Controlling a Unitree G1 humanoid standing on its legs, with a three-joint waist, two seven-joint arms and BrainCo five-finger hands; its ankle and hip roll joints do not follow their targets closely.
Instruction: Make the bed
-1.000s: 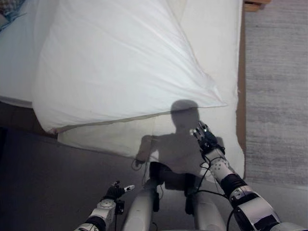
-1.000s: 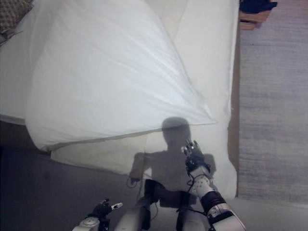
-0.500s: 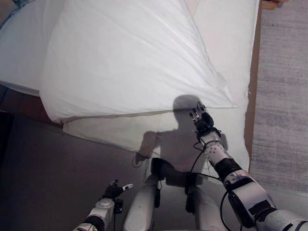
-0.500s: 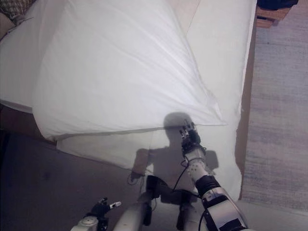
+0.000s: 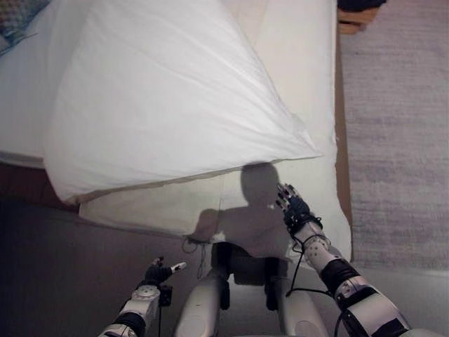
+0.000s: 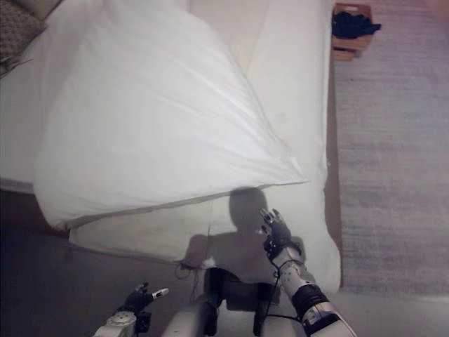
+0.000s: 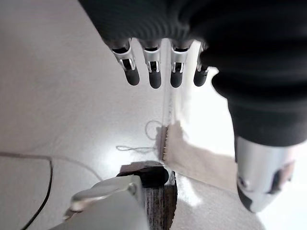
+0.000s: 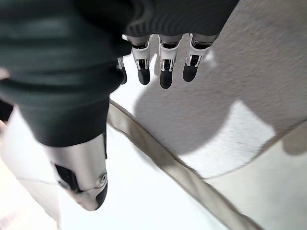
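Right hand (image 5: 295, 208), fingers straight and loosely spread, empty, hovers over the mattress (image 5: 309, 84) foot end, just below the pointed corner of the smooth white duvet (image 5: 168, 105) lying skewed across it; left hand (image 5: 158, 271) hangs low, fingers relaxed, above grey floor (image 5: 77, 267).

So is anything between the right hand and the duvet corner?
Nothing visible. The right hand is open above the bare sheet, just short of the duvet corner, with only sheet between them. The left hand hangs low over the floor.
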